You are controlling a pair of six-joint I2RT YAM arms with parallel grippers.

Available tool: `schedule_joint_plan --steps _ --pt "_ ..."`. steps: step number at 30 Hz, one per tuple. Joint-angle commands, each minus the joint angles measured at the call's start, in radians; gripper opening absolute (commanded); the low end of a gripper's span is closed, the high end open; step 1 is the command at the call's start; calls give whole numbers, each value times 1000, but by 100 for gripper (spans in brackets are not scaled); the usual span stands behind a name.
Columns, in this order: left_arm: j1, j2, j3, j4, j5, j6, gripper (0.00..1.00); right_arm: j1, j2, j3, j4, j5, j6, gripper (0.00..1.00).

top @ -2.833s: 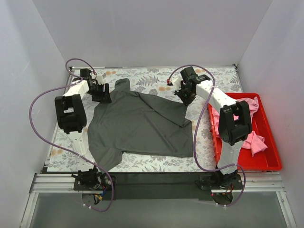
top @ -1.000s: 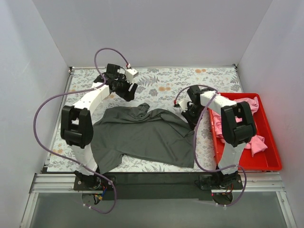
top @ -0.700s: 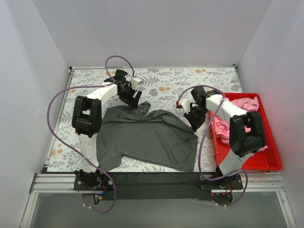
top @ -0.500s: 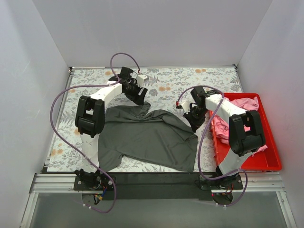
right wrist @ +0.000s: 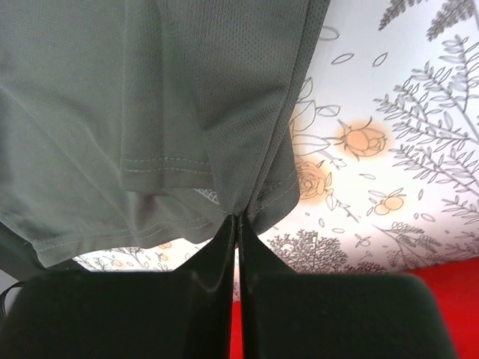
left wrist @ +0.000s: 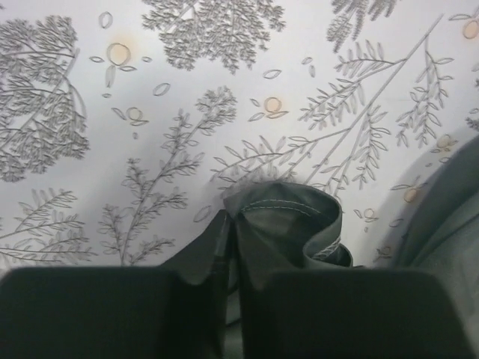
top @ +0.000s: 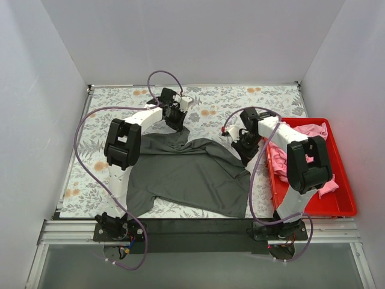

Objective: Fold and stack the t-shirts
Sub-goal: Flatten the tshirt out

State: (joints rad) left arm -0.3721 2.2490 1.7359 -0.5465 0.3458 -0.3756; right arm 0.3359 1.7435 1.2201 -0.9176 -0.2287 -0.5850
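– Well, how do the pincers stand?

– Both are clenched. The left gripper (left wrist: 231, 233) pinches a bunched, stitched fold of the dark grey t-shirt (left wrist: 290, 215), which puffs up just past its tips; the right gripper (right wrist: 237, 223) is closed flat on a hemmed edge of the same shirt (right wrist: 187, 105), and the cloth hangs taut from the tips.

– And the room around them?

– From above, the left gripper (top: 175, 119) sits towards the far side of the table; bare floral table cloth (top: 222, 102) lies beyond it up to the white back wall (top: 192, 42), and also to either side. The right gripper (top: 245, 150) has less room; the red tray (top: 346, 205) stands just beside it to the right, against the right wall.

– Anything in the way?

– The left arm's links lie over the shirt's left part; a purple cable (top: 252, 180) from the right arm loops down past the shirt's right edge. The pink t-shirts (top: 313, 129) lie crumpled in the tray, and one drapes over its inner wall near the right arm.

– Where is the grey shirt against the pincers?

– It (top: 180, 171) spreads over the near middle of the table, rumpled, between the two arms; its far edge rises to the left gripper, its right far corner to the right gripper, and a strip of bare cloth lies between the two grips.
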Motion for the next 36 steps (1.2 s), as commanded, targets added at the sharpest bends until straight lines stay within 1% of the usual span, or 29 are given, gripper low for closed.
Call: schedule_joint_plan --steps 1,5,6,7,8,9,10,11,12,13,14,15,16,17,18,19,20,21,22,23,24,25,27,29,30,31,32,34,36 --pt "35 1 72 11 -48 -29 0 -3 24 59 -7 -9 -24 1" --pt "142 -9 238 -1 -12 -60 0 -8 63 143 -10 -4 -18 1" --pt "157 -29 304 -13 2 -57 0 -9 77 172 -12 3 -13 1" --pt "170 -48 327 -33 56 -40 0 -12 83 223 -15 5 -12 1" --pt "180 -67 338 -74 73 13 0 -15 86 249 -17 9 -12 1" --pt "180 -136 329 -99 94 56 0 -17 91 271 -20 17 -12 1" --pt "180 -175 274 -127 170 104 0 -17 93 288 -26 19 -18 1" --pt "177 -219 228 -182 202 197 0 -17 90 311 -27 19 -24 1" --pt "176 -326 179 -205 240 239 0 -17 85 317 -30 17 -27 1" --pt "171 -372 57 -239 269 283 0 -17 82 321 -38 17 -38 1" --pt "150 -429 1 -333 316 344 0 -17 76 323 -46 17 -45 1" --pt "135 -478 -65 -395 340 471 0 -17 65 322 -55 9 -58 1" --pt "116 -587 -184 -464 363 550 0 -17 56 315 -76 8 -79 1" --pt "75 -645 -266 -574 375 608 2 -17 45 296 -84 8 -93 1" --pt "41 -705 -341 -605 363 680 17 -17 19 282 -92 5 -107 1" --pt "-28 -846 -487 -630 337 701 29 -17 5 266 -102 5 -120 1" --pt "-62 -908 -545 -630 313 702 39 -17 -8 242 -105 5 -149 1" --pt "-71 -978 -590 -595 267 661 49 -17 -33 201 -109 12 -160 1" --pt "-73 -1024 -623 -566 247 579 58 -18 -42 178 -113 17 -176 1" --pt "-68 -1057 -639 -555 225 554 59 -15 -48 158 -112 22 -186 1" --pt "-61 -1049 -632 -567 211 541 60 -15 -53 127 -110 34 -194 1" --pt "-13 -1037 -621 -575 217 508 78 -17 -53 116 -112 37 -196 1" --pt "51 -993 -583 -560 257 486 79 -17 -45 102 -112 32 -196 1" --pt "120 -959 -575 -479 242 424 79 -17 -38 101 -113 25 -190 1" --pt "134 -916 -581 -452 230 409 79 -15 -33 102 -110 17 -187 1" --pt "143 -898 -591 -419 170 390 78 -15 -29 104 -110 15 -182 1" --pt "156 -878 -601 -335 136 330 75 -15 -26 107 -110 12 -179 1" --pt "177 -801 -602 -284 93 311 72 -15 -19 108 -109 6 -171 1" --pt "203 -744 -589 -204 44 250 71 -15 -15 105 -102 5 -167 1"
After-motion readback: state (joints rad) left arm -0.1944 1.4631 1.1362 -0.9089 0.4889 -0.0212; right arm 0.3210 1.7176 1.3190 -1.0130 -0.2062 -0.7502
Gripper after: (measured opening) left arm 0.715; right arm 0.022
